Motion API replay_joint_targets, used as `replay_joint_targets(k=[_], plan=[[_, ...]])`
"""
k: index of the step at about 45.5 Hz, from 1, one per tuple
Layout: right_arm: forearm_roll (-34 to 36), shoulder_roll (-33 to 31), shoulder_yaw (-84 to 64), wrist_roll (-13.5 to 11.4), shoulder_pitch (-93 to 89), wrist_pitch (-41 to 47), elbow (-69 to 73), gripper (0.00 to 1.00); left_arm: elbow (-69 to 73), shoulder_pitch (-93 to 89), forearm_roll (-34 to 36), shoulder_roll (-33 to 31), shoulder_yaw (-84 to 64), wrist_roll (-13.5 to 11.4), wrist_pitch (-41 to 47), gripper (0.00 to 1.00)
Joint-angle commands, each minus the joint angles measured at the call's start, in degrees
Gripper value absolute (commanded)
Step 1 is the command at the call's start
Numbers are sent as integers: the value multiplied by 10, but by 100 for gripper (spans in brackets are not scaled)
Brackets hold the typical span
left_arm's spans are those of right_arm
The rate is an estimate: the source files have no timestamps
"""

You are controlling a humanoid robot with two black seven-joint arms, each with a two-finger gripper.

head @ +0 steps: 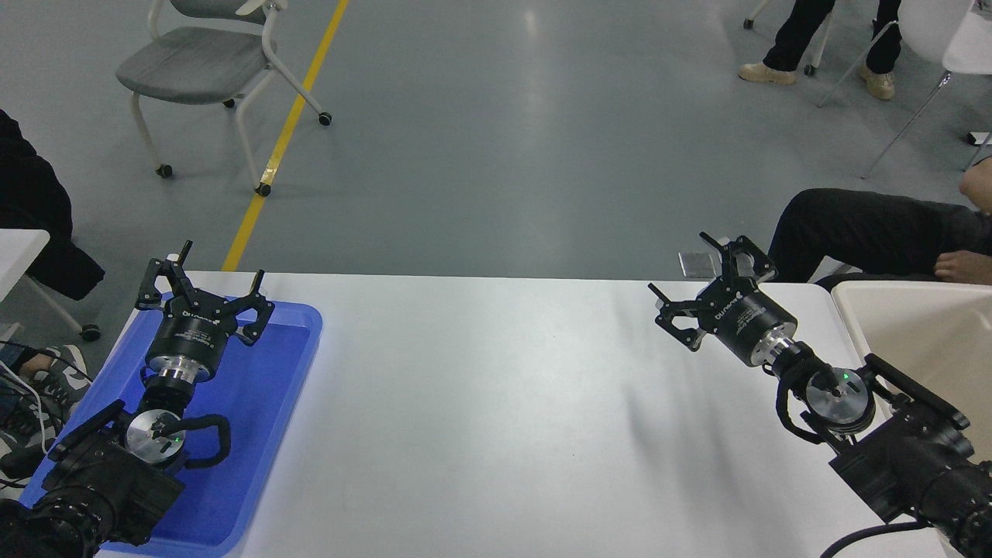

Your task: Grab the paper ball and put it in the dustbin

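Observation:
The paper ball is not in view. The dustbin (860, 314) is a cream tub at the table's right edge; only its left part shows and the inside that I see holds nothing. My right gripper (686, 271) is open and empty, held above the table's far right part, left of the dustbin. My left gripper (203, 275) is open and empty, parked over the blue tray (263, 403) at the lower left.
A seated person's dark-trousered leg (860, 229) and hand (961, 267) are just behind the dustbin. A grey wheeled chair (209, 62) stands on the floor at the far left. Another person's legs (814, 39) are at the top right.

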Motion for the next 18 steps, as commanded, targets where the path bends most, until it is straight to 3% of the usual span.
replay_joint_targets(k=[1,18], plan=[[2,4,6,0,-14,17,-20,100,-1,-1,0,0,0,0,0,100],[1,4,5,0,-15,16,-20,100,-1,-1,0,0,0,0,0,100]])
